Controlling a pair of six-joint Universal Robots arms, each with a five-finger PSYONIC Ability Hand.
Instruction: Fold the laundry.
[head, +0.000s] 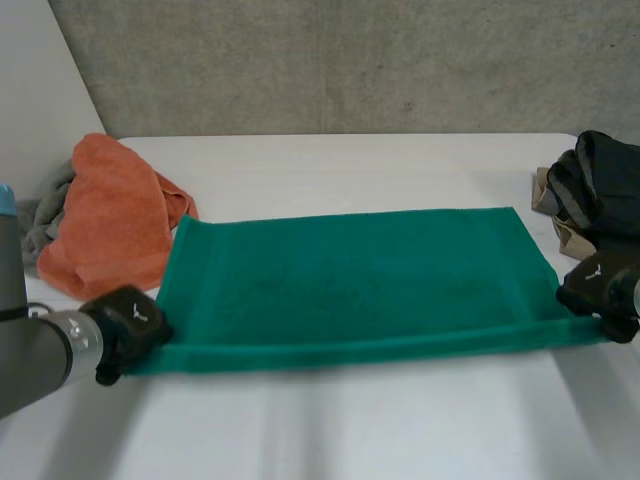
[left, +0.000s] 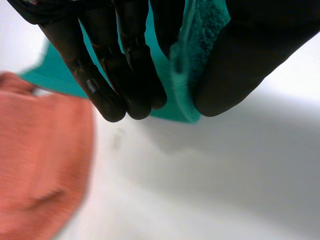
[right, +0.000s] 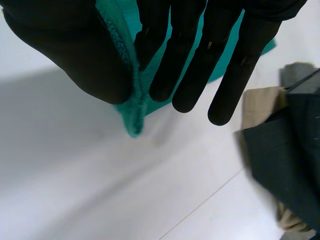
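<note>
Head view, towel: You see the towel (head: 350, 285) spread across the middle of the tabletop (head: 350, 430). Its long sides run left to right and its near edge is slightly raised.
Head view, left hand: The left hand (head: 130, 322) is at the towel's near-left corner.
Head view, right hand: The right hand (head: 597, 285) is at the towel's near-right corner.
Head view, other laundry: An orange cloth (head: 110, 225) lies bunched at the left edge on a grey cloth (head: 40, 215), just beside the towel's far-left corner. A dark pile (head: 605, 180) over a beige cloth (head: 548, 200) sits at the right edge.
Left wrist view, grip: Straight fingers (left: 125, 85) and the thumb (left: 250, 65) pinch the towel corner between them. The corner appears lifted off the tabletop. The orange cloth lies near the fingertips.
Right wrist view, grip: The towel corner is likewise pinched between the thumb and the straight fingers. The dark pile and beige cloth lie just beside the fingertips.
Progress: Treat this as an early stage. Both near corners are secured, but the fold is not yet made. The orange cloth, grey cloth and dark pile remain unfolded.
Room, forward: The tabletop beyond the towel is bare up to the far edge, so you have open room to carry the near edge away from you.
Room, sideways: Clearance is tight. Keep each hand inside the towel's short edges to avoid dragging the orange cloth or the dark pile.
</note>
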